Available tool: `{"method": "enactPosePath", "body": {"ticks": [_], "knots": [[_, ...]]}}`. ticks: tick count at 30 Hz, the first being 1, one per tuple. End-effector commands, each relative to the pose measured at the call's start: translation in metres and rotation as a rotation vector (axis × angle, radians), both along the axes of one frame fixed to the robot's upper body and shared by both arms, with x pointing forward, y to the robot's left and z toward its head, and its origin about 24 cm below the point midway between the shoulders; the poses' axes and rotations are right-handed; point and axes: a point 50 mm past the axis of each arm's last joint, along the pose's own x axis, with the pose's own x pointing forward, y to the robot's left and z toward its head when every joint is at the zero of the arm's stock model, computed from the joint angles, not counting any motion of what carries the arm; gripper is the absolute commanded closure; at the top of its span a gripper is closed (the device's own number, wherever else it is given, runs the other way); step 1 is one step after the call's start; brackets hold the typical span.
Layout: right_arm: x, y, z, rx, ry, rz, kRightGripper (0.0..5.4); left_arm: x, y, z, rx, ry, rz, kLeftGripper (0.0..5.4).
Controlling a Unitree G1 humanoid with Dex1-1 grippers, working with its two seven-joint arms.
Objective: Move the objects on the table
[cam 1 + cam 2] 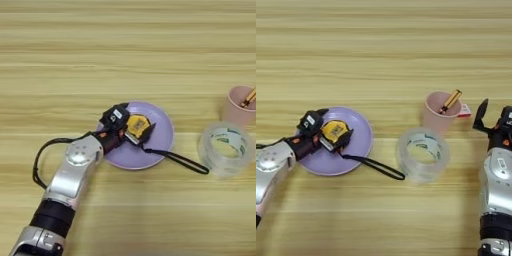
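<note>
No brand name can be read anywhere; green marks are seen on the inner core of the clear tape roll [422, 154] and a pale sticker on the left gripper's [131, 131] black housing, both too small to make out.

The tape measure [137, 126] is found on the lavender plate [162, 137], toward the plate's left half, and is not yet clasped by the left gripper, whose open black fingers are placed around its yellow-and-black body. The case is tilted, its long axis running from upper left to lower right. From its lower right corner the black strap [182, 161] is led off the plate's rim and onto the table [125, 60], pointing right and slightly toward the robot, its looped end lying just beside the tape roll.

The roll is laid flat, hole upward, right of the plate and apart from it. Behind it a pink cup [440, 110] is stood upright with a yellowish stick-like item [450, 100] leaning inside.

The right eye view alone shows the right gripper [495, 119] — held at the far right edge beyond the cup, fingers spread, touching nothing — and a small red-and-white item [465, 110] behind the cup. In the left eye view the cup is cut by the frame edge, while more of the left arm and its black cable [42, 157] is shown.
</note>
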Motion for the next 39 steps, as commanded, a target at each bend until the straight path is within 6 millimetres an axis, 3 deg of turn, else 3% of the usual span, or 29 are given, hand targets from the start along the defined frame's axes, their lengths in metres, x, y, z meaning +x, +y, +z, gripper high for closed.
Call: {"method": "enactPosePath", "body": {"ticks": [1,13,22,29,35,39], "knots": [[0.003,0.004,0.004,0.001,-0.015,0.008,0.02,-0.003,0.003,-0.006,0.027,0.023,0.006,0.0],[0.003,0.006,0.004,0.0,-0.016,0.01,0.02,-0.004,0.004,-0.013,0.038,0.045,0.016,0.0],[0.003,0.006,0.004,0.0,-0.017,0.01,0.0,-0.004,0.004,-0.018,0.038,0.056,0.022,0.84],[0.003,0.007,0.004,-0.001,-0.016,0.01,0.0,-0.004,0.005,-0.018,0.026,0.053,0.021,0.89],[0.003,0.007,0.004,-0.002,-0.017,0.01,0.0,0.002,0.006,-0.006,-0.048,0.014,0.058,0.89],[0.003,0.007,0.004,-0.003,-0.017,0.01,0.0,0.01,0.01,0.012,-0.143,-0.052,0.12,0.89]]}}
